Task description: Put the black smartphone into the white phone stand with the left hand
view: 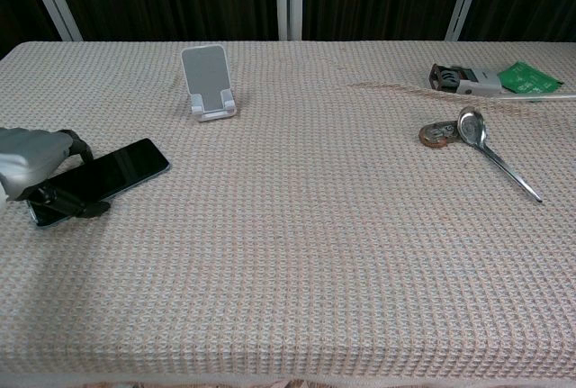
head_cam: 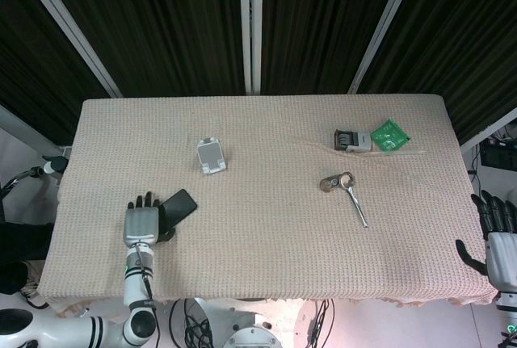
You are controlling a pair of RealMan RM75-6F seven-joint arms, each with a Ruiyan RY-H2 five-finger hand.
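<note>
The black smartphone (head_cam: 181,204) (view: 117,172) lies flat near the table's front left corner. My left hand (head_cam: 142,224) (view: 32,165) covers its near end, fingers over the top and thumb curled in against its lower edge, gripping it. The white phone stand (head_cam: 212,156) (view: 208,82) stands upright and unoccupied further back, to the right of the phone. My right hand (head_cam: 494,236) hangs beyond the table's right edge with its fingers apart, holding nothing; only the head view shows it.
A metal spoon (head_cam: 356,201) (view: 497,154) lies right of centre beside a small round metal piece (head_cam: 328,183) (view: 439,134). A green packet (head_cam: 389,134) (view: 531,76) and a black and white device (head_cam: 351,140) (view: 463,79) sit at the back right.
</note>
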